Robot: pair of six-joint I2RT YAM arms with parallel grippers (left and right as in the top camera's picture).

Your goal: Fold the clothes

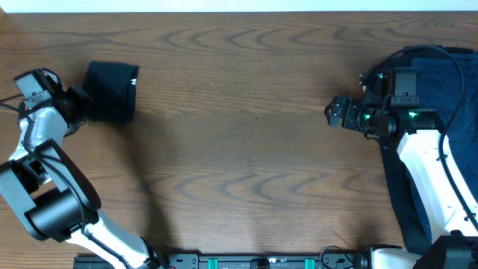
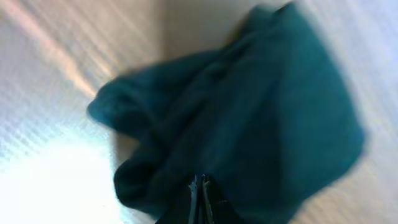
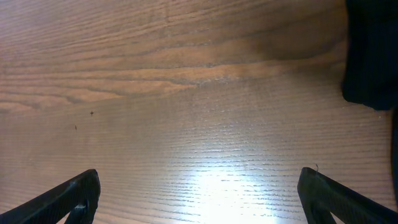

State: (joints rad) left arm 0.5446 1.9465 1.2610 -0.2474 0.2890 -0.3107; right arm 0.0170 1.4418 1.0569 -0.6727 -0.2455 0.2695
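Two jobs: left gripper (image 1: 75,99), pinched shut on the black shirt bundle (image 1: 110,91) at far left, should lay it flat before releasing; right gripper (image 1: 334,113), wide open and empty, hovers beside the navy pile (image 1: 437,71).

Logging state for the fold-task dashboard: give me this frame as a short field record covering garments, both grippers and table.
black garment: bundled compactly at far left of table, small white label showing
navy cloth: loose at right edge, partly under the right arm
left gripper: shut, appears to pinch the black garment's edge
right gripper: open, empty, over bare wood
table: wood grain
fold status: navy cloth not yet folded
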